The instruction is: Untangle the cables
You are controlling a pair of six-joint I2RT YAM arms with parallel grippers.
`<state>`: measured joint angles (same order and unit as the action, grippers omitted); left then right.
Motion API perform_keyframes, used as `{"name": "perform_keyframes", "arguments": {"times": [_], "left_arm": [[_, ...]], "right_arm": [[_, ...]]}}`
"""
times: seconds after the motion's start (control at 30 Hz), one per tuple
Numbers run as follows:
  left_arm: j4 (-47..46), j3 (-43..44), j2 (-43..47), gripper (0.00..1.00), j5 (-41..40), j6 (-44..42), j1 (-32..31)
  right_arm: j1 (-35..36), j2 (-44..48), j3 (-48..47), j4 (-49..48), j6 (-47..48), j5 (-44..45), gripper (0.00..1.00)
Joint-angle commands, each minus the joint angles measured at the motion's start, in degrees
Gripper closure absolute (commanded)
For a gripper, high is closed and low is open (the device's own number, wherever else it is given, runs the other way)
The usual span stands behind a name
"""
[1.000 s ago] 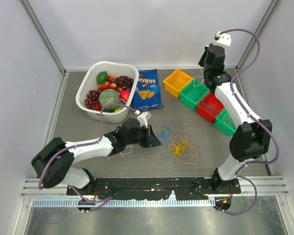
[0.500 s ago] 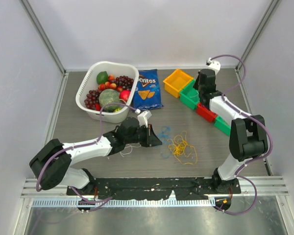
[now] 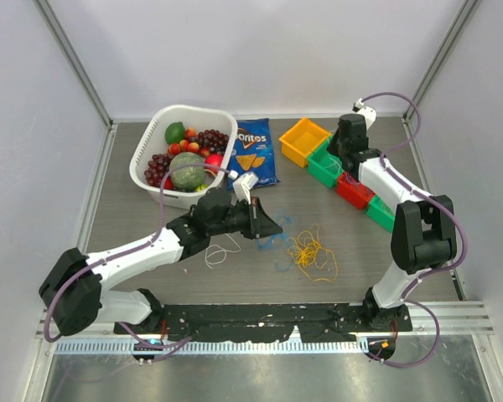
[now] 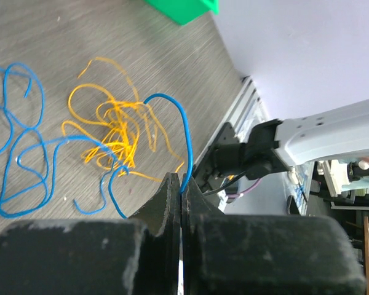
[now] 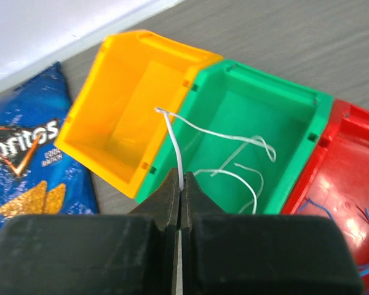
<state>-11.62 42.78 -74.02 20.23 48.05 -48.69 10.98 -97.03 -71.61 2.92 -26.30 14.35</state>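
On the table (image 3: pixel 360 251) before your left arm, the blue cable (image 4: pixel 186 132) is pinched in your left claw (image 4: pixel 181 183), its loops lying against the yellow tangle (image 4: pixel 114 132) (they overlap at one spot). Your right claw (image 5: pixel 181 184) nips a white cable (image 5: pixel 175 144) above the green bin (image 5: pixel 304 117), with more white strands (image 5: pixel 234 175) inside.

bare table (image 3: pixel 350 237) between yellow cables (image 3: pixel 312 253) and bins (image 3: pixel 325 167)

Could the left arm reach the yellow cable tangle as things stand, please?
Probably yes: the yellow tangle lies close beside the left claw with nothing between, but that claw is shut on a blue cable.
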Motion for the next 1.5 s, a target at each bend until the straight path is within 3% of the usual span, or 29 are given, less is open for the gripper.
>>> {"name": "perform_keyframes", "arguments": {"times": [0.0, 0.03, 0.2, 0.33, 0.47, 0.63, 0.77, 0.9, 1.13, 1.23, 1.33, 1.47], "left_arm": [[1.67, 5.46, 5.89, 1.00, 0.17, 0.12, 0.35], [2.82, 6.51, 6.86, 1.00, -0.53, -0.15, 0.35], [8.44, 11.78, 8.98, 1.00, -3.00, -1.64, 0.35], [11.44, 16.62, 9.42, 1.00, -3.53, -2.17, 0.26], [13.63, 19.70, 9.94, 1.00, -4.76, -2.87, 0.35], [16.97, 23.65, 10.21, 1.00, -5.64, -4.28, 0.52], [21.01, 27.69, 10.12, 1.00, -6.51, -4.55, 0.79], [23.48, 32.00, 10.39, 1.00, -7.75, -4.20, 0.96], [25.32, 42.10, 8.72, 1.00, -6.78, -4.28, 0.96], [26.47, 46.23, 7.66, 1.00, -6.52, -4.63, 0.96], [26.03, 49.14, 6.96, 1.00, -5.99, -4.37, 0.96], [25.86, 53.18, 5.47, 1.00, -4.59, -3.67, 0.96]], "right_arm": [[-0.43, 0.44, 0.59, 6.49, -3.40, 4.81, 0.97], [-0.61, 0.53, 0.77, 6.49, -2.53, 4.55, 0.96], [-0.70, -1.15, -3.79, 14.91, 1.43, 3.15, 0.44], [0.35, 7.72, 1.55, 15.62, 3.10, 2.79, 0.29], [3.16, 20.11, 9.19, 16.59, 2.31, -3.44, 0.27], [12.56, 35.47, 17.55, 15.81, 3.98, -12.74, 0.27], [15.38, 47.60, 25.88, 7.38, 5.47, -30.12, 0.27], [16.52, 54.49, 35.81, -4.39, 4.08, -37.36, 0.27], [28.10, 48.71, 45.59, -23.71, 2.57, -36.41, 0.27], [34.87, 45.01, 45.77, -29.08, 4.41, -28.96, 0.27], [36.65, 38.70, 45.43, -36.21, 3.46, -25.35, 0.27], [37.71, 31.05, 40.95, -36.05, 1.26, -15.78, 0.40]]}}
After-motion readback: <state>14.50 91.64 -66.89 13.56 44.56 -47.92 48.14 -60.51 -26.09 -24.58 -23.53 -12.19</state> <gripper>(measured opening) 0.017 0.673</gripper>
